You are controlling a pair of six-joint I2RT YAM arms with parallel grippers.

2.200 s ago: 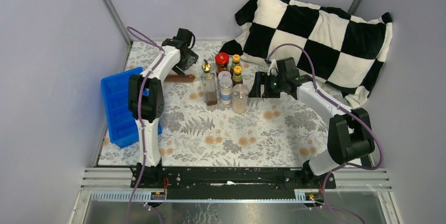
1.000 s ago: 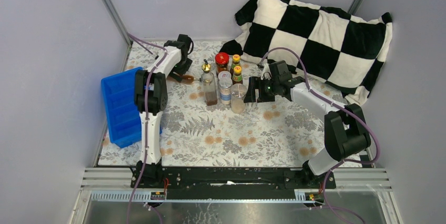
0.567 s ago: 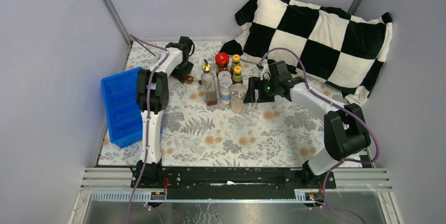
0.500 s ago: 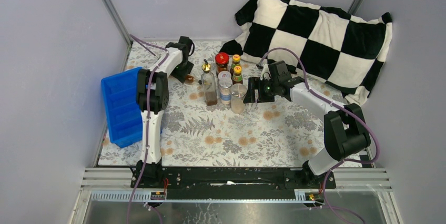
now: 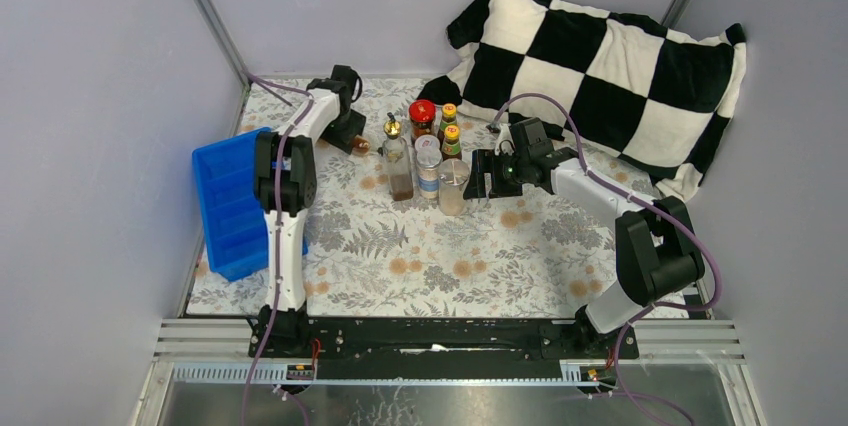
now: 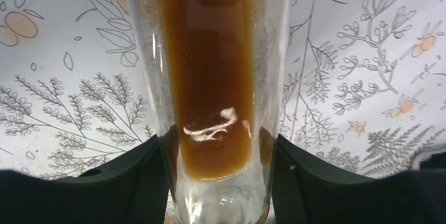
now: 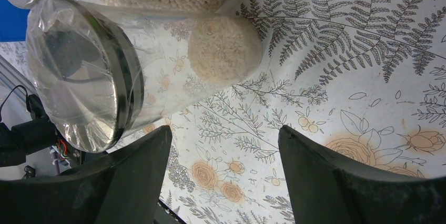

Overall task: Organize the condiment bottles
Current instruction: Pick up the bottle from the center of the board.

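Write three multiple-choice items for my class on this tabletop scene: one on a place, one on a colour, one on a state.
1. Where is the blue tray?
A) far right corner
B) at the left edge of the table
C) near middle

2. What colour is the liquid in the bottle held by the left claw?
A) brown
B) green
C) colourless

3. What state is the right claw in?
A) shut tight
B) out of view
C) open, holding nothing

Answers:
1 B, the top view shows it against the left edge.
2 A, the left wrist view shows brown liquid through clear glass.
3 C, it stands wide apart, with the shaker ahead of it, not inside.
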